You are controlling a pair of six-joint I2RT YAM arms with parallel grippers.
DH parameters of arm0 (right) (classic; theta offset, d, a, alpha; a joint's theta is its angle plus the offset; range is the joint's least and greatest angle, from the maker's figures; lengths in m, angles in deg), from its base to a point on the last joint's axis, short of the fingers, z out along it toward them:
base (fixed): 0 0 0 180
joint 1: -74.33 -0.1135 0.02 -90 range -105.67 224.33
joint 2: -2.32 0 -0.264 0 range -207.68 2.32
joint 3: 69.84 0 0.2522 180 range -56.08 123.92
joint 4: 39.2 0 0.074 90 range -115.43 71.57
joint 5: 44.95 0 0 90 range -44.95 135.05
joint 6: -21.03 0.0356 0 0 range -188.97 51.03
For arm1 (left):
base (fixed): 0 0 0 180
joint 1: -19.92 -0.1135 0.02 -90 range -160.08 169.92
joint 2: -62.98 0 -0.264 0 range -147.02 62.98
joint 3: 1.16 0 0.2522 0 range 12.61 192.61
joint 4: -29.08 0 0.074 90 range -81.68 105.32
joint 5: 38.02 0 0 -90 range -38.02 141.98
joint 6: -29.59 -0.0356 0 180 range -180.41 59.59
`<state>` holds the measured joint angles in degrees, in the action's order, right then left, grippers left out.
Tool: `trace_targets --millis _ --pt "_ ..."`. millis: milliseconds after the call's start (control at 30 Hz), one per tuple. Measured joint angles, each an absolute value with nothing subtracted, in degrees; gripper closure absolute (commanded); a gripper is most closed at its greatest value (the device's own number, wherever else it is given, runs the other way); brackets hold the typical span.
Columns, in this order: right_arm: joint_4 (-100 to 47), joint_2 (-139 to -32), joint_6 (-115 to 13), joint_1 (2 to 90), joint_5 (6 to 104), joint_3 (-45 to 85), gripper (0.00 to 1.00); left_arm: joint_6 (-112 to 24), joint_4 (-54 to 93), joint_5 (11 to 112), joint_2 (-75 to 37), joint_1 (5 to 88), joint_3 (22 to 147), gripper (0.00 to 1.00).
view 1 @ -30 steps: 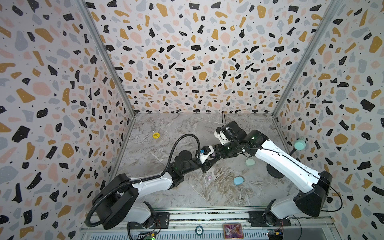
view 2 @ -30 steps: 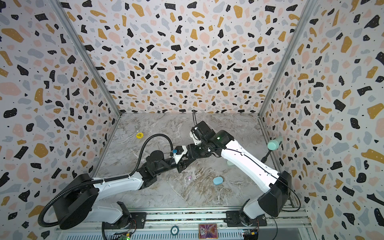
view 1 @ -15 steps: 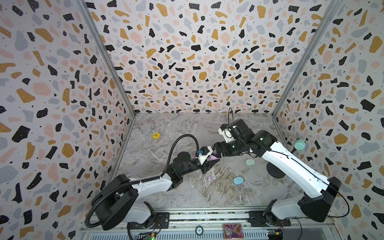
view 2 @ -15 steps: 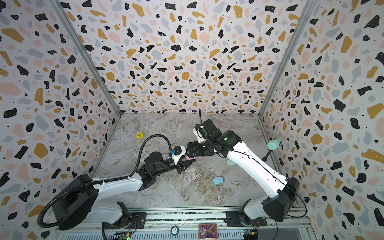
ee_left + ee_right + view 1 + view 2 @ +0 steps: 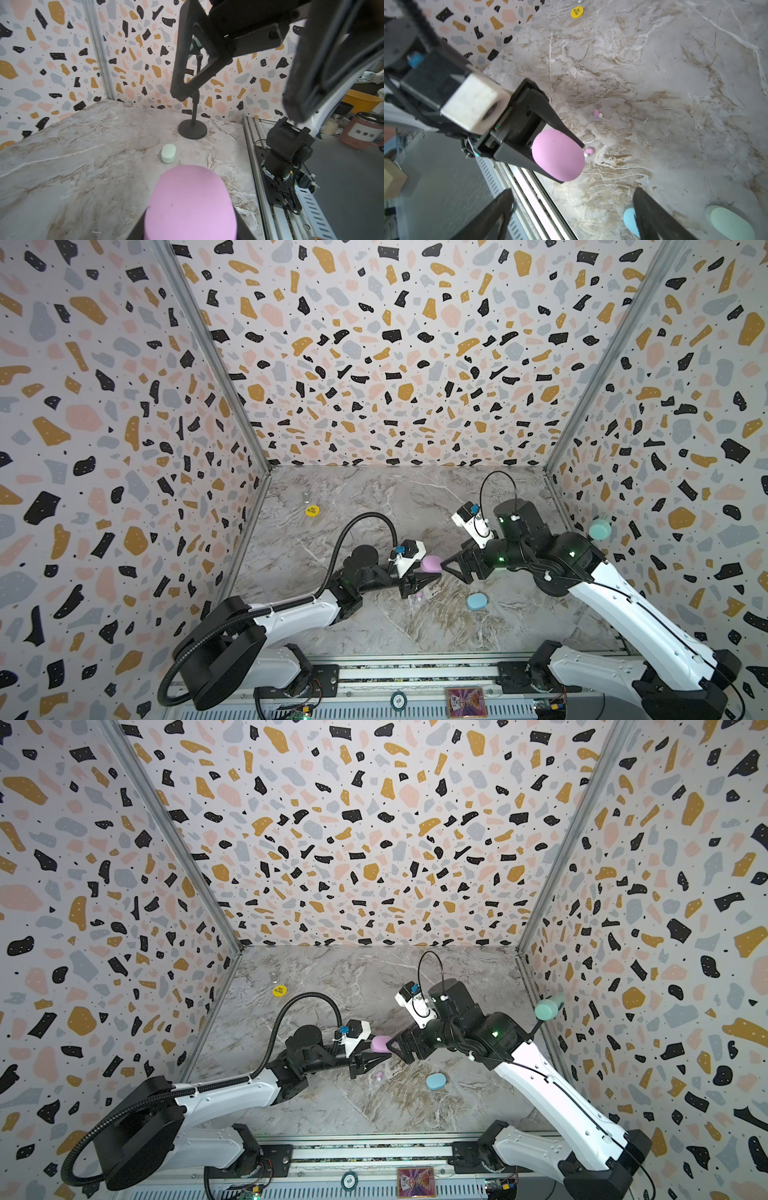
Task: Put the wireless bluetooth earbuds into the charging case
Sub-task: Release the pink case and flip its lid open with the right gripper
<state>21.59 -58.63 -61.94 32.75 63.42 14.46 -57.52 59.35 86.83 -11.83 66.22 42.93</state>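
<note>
Left arm [image 5: 291,614], white shell with black joints: runs low from the front rail toward the middle, forearm near level. Left pincer [image 5: 432,570]: black fingers clamped on a pink oval case [image 5: 431,563], carried off the surface. Right arm [image 5: 623,605], same build: reaches in from the front right, elbow raised, wrist turned toward the left arm. Right pincer [image 5: 455,570]: jaws spread wide, nothing between them, tips just beside the held case.

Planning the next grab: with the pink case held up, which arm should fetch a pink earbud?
Probably right: the right gripper is open and empty, the left gripper is shut on the pink case; a pink earbud lies on the table.
</note>
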Motion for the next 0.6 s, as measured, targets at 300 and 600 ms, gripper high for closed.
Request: trace_targets --millis 300,600 --pt "18.62 -58.28 -69.98 25.69 59.66 11.22 0.12 -56.47 57.06 91.93 -11.81 66.22 44.57 0.62" --pt "16.91 -59.35 -71.71 25.6 55.75 10.04 0.14 -56.34 56.03 93.37 -11.78 66.22 44.59 0.62"
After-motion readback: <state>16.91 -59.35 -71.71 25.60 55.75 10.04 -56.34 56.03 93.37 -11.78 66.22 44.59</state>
